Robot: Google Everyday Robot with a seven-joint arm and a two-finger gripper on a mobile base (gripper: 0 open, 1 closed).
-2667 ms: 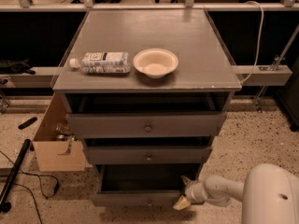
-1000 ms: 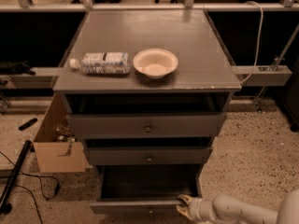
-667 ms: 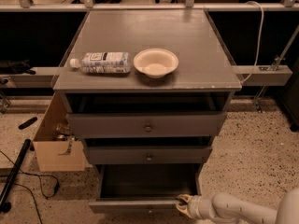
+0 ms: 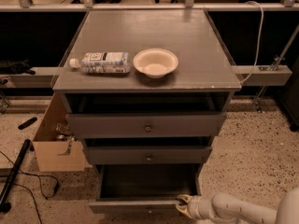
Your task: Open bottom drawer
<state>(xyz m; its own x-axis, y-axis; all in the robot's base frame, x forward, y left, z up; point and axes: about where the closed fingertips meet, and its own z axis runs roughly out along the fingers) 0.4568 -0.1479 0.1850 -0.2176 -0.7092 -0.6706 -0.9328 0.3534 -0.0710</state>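
Bottom drawer [image 4: 135, 206] open, tool [image 4: 184, 204] at its right corner.

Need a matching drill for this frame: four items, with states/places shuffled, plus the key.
Items
1. bottom drawer
2. water bottle
3. bowl
4. end effector

States or places
A. lying on its side on the cabinet top, towards its left edge in the picture
B. low down, at the right end of the bottom drawer's front panel
C. pulled out, dark inside
D. upright near the middle of the cabinet top, next to the water bottle

Pairs: 1-C, 2-A, 3-D, 4-B
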